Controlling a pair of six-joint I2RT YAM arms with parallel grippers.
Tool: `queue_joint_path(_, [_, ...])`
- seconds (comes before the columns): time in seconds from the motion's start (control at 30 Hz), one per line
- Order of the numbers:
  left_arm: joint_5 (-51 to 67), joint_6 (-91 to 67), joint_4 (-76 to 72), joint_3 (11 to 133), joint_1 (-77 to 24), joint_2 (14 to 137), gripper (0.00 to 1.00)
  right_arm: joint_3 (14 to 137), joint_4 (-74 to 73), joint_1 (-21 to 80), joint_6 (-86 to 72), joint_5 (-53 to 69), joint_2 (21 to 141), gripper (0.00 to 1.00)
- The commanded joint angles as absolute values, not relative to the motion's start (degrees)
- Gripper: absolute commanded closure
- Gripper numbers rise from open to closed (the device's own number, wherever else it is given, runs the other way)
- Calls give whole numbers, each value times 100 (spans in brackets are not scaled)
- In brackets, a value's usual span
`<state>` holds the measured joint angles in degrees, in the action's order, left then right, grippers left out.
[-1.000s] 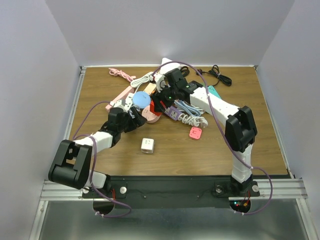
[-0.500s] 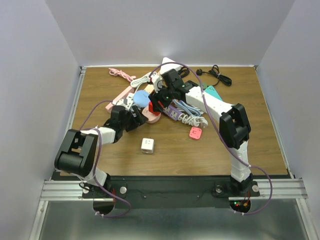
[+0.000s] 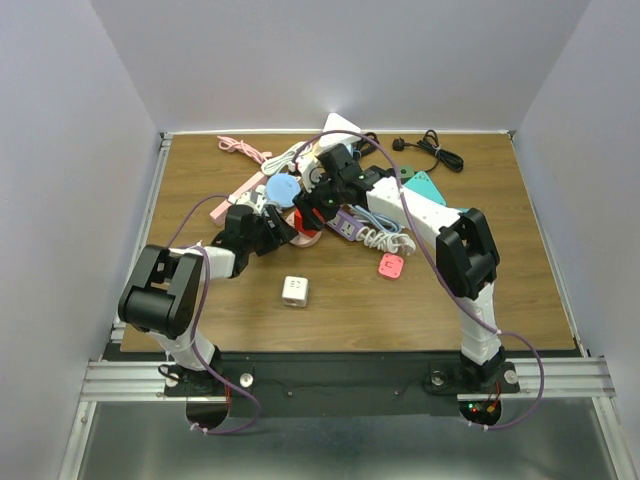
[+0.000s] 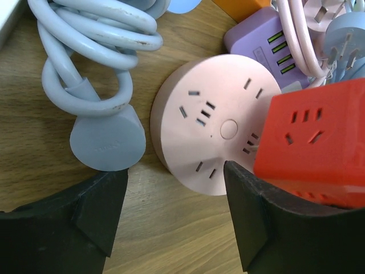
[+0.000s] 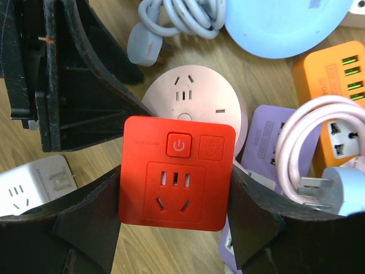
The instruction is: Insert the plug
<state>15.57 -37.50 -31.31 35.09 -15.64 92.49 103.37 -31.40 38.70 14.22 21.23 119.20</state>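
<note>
Right claw (image 5: 175, 225) of mine pinches the red power cube (image 5: 177, 171) by its sides, over the near edge of the pink round socket (image 4: 211, 125) on the desk (image 3: 480, 290). My left claw (image 4: 174, 228) stands spread, with that socket just ahead between its fingers and a pale blue plug (image 4: 106, 140) beside it.
</note>
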Motion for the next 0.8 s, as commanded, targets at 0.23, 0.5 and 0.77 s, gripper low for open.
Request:
queue_joint_path(0.23, [1652, -3612, -3322, 3630, -1512, 9466, 23, 10072, -2936, 3955, 1670, 1512, 11628, 100])
queue_joint_path(0.5, [1679, -3577, -3322, 3691, -1512, 9624, 27, 10169, -2936, 3964, 1767, 1283, 11593, 100])
queue_joint_path(0.77, [1714, -3542, -3322, 3735, -1512, 9756, 33, 10107, -2927, 3955, 1819, 1081, 11514, 100])
